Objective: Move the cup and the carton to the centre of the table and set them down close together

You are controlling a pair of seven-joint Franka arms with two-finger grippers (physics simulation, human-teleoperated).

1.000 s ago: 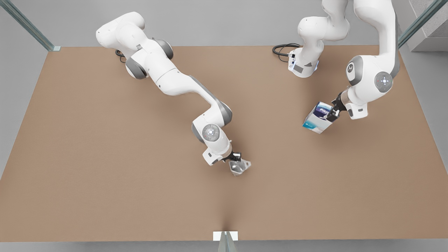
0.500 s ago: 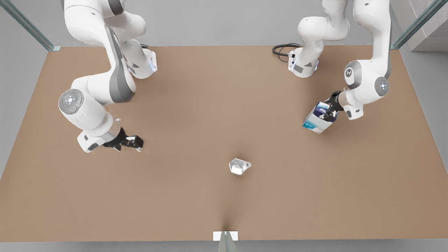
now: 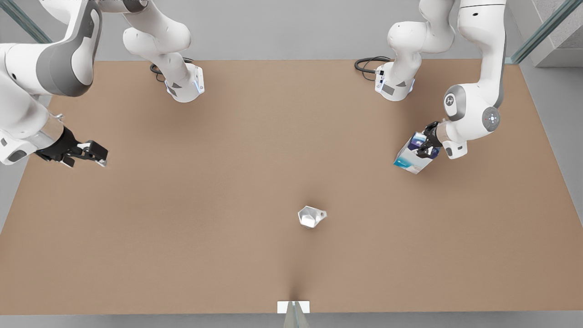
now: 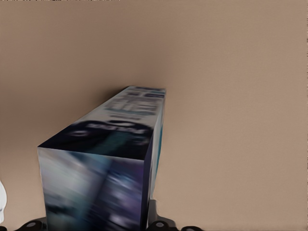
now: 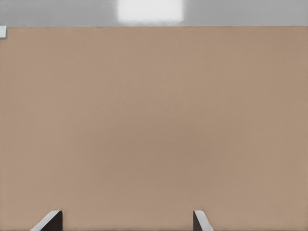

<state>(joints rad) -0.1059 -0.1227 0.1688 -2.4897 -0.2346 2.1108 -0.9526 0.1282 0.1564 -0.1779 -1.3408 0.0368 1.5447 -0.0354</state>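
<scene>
The silvery faceted cup (image 3: pixel 311 216) stands alone on the brown table (image 3: pixel 205 237), a little to the front view's right of the middle and toward the near edge. The white, teal and navy carton (image 3: pixel 411 157) stands upright at the front view's right, with my left gripper (image 3: pixel 427 146) shut on its upper end. The left wrist view looks along the carton (image 4: pixel 106 159) toward the table. My right gripper (image 3: pixel 91 156) hangs open at the front view's far left, far from the cup. Its fingertips (image 5: pixel 50 221) frame bare tabletop.
Both arm bases (image 3: pixel 184 86) (image 3: pixel 394 84) stand at the table's far edge, with a black cable (image 3: pixel 366 66) beside the one on the front view's right. A white marker (image 3: pixel 293 306) sits at the middle of the near edge.
My right gripper let go of the cup and swung away to the front view's far left. The cup stayed put. My left wrist shifted slightly, moving its fingers into place around the carton, which stayed where it stood.
</scene>
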